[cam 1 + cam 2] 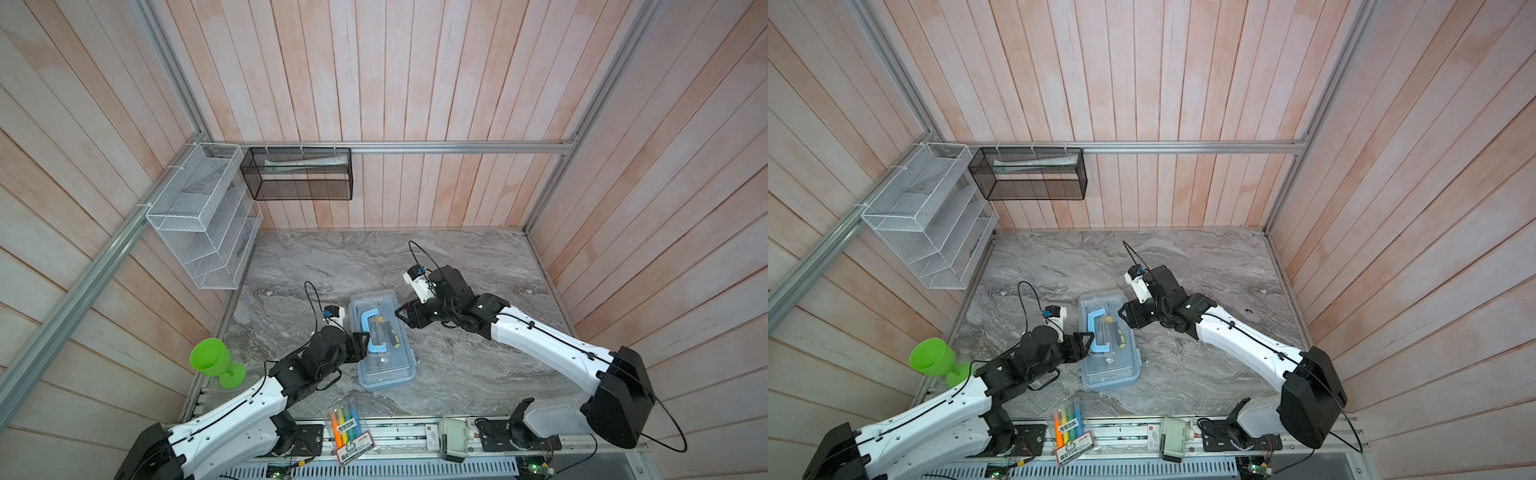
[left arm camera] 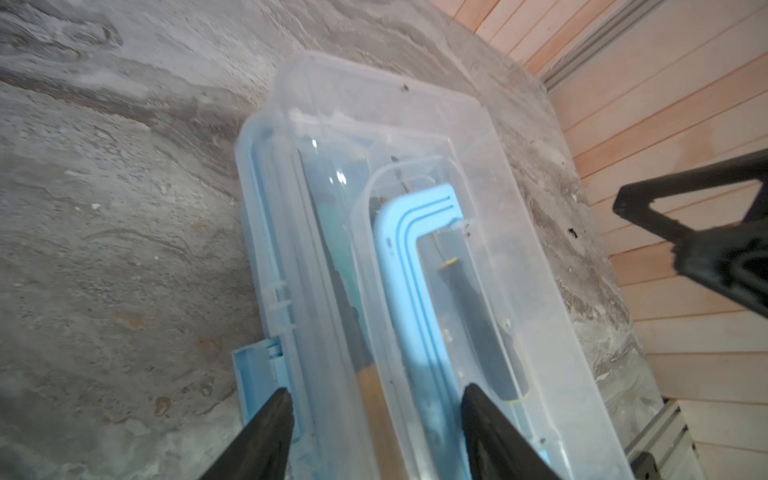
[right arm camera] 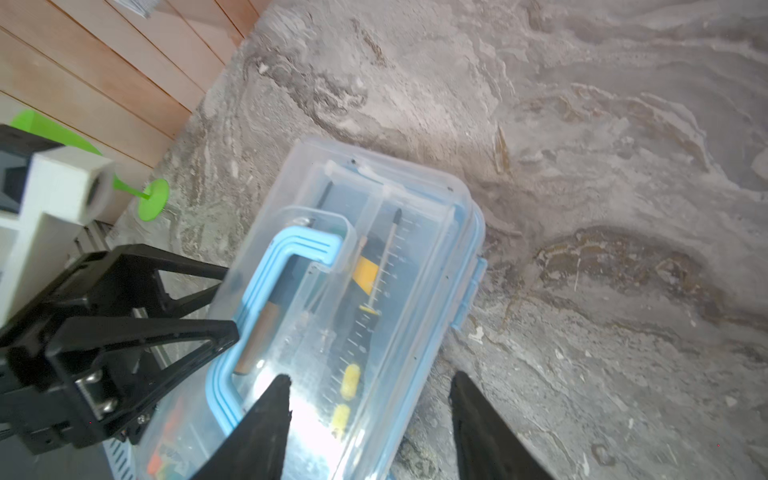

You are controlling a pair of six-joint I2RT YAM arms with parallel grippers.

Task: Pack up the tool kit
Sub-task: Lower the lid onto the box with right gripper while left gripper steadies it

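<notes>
The closed tool case (image 1: 384, 365) lies mid-table with the left gripper (image 1: 365, 338) at its left long side and the right gripper (image 1: 400, 316) at its far right corner, the jaws of both spread, so an arm bars each flank. The marble tabletop (image 1: 478, 266) lies bare behind the case up to the back wall and along the right side. On the left a green goblet (image 1: 214, 361) crowds the edge, a white wire rack (image 1: 195, 232) and black mesh basket (image 1: 297, 176) overhang the far corner, and a highlighter pack (image 1: 348, 430) lies near the case's front end.
</notes>
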